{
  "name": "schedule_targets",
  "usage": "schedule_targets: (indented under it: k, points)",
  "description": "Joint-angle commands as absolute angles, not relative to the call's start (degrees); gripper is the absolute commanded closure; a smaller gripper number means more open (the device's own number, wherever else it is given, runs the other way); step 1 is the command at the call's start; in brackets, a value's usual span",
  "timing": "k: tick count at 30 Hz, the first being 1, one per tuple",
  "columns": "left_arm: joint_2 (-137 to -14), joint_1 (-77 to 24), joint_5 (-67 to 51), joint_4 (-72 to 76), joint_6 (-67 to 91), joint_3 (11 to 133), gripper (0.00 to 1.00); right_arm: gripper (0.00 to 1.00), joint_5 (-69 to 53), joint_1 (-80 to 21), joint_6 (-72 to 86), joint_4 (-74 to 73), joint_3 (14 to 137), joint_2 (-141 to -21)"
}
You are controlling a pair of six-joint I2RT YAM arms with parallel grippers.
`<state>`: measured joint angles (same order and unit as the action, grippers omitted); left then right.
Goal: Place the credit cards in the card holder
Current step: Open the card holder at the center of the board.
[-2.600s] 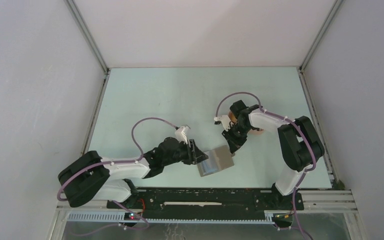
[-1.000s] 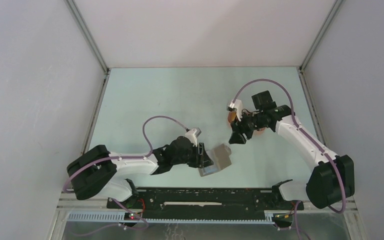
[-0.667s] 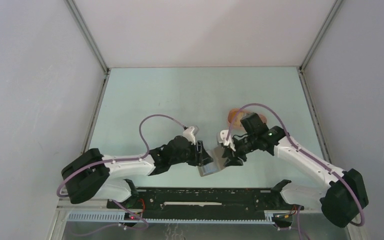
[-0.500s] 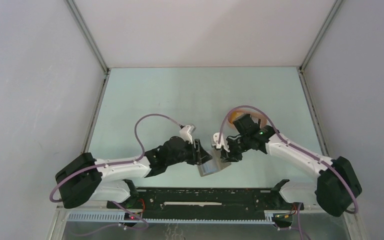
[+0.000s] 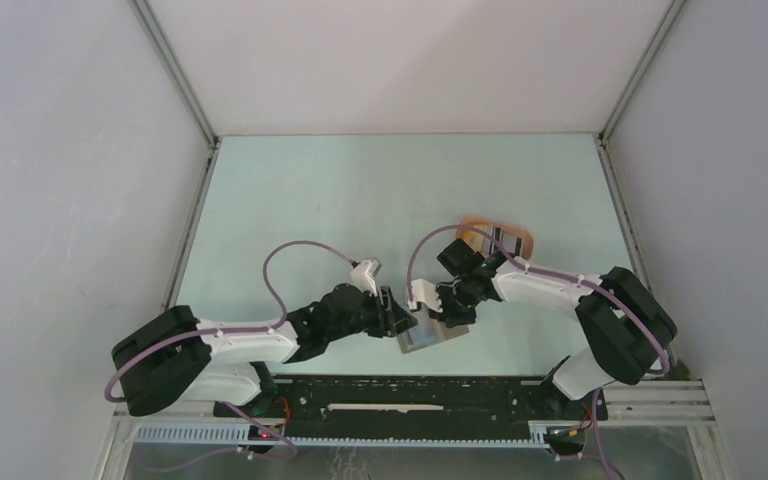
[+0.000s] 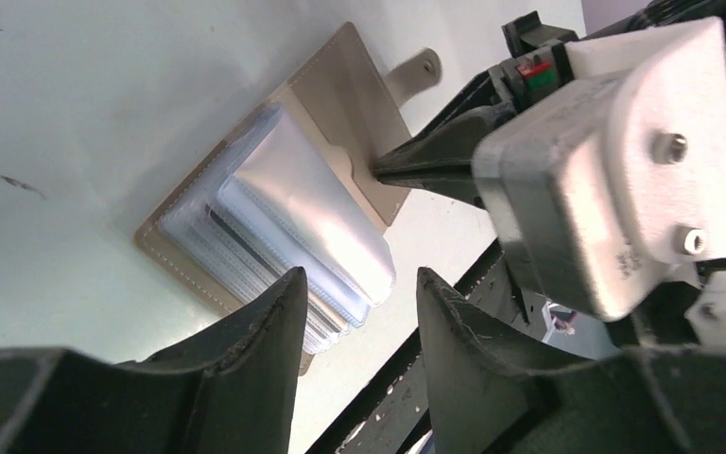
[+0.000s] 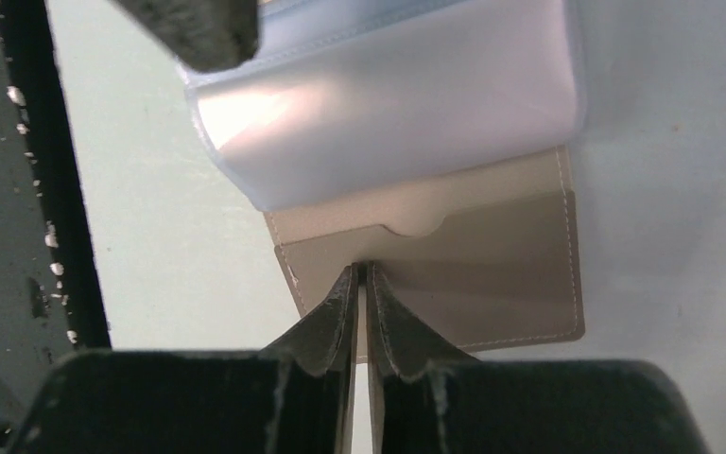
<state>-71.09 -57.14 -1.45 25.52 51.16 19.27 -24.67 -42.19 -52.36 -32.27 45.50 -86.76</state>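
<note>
At the right gripper's (image 7: 361,270) pinched tips lies the card holder (image 7: 492,284).

The card holder (image 7: 492,284) has a matt, leather-like cover with stitched edges — its clear plastic sleeves (image 7: 388,113) are glossy and smooth. The counter (image 5: 360,190) looks smooth, matt.
</note>
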Motion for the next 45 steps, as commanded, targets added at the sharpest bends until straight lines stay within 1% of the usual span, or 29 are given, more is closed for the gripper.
schedule_targets:
  k: [1, 7, 20, 32, 45]
  points:
    - [-71.7, -57.4, -0.1, 31.0, 53.7, 17.7, 0.49, 0.87, -20.3, -42.8, -51.4, -33.9, 48.2, -89.0]
    - [-72.9, -57.2, -0.4, 36.0, 56.1, 16.4, 0.48, 0.89, -20.1, -42.8, -50.4, -34.6, 49.1, -90.4]
    - [-78.7, -56.5, -1.3, 41.0, 62.5, 14.5, 0.48, 0.89, -20.6, -42.7, -49.7, -35.4, 49.7, -90.9]
    - [-81.7, -56.3, -1.9, 42.1, 63.8, 15.1, 0.48, 0.89, -20.7, -42.6, -49.5, -35.3, 49.8, -90.8]
    - [-84.8, -55.7, -3.3, 44.4, 64.3, 16.3, 0.47, 0.86, -22.6, -42.1, -48.6, -35.7, 50.3, -89.9]
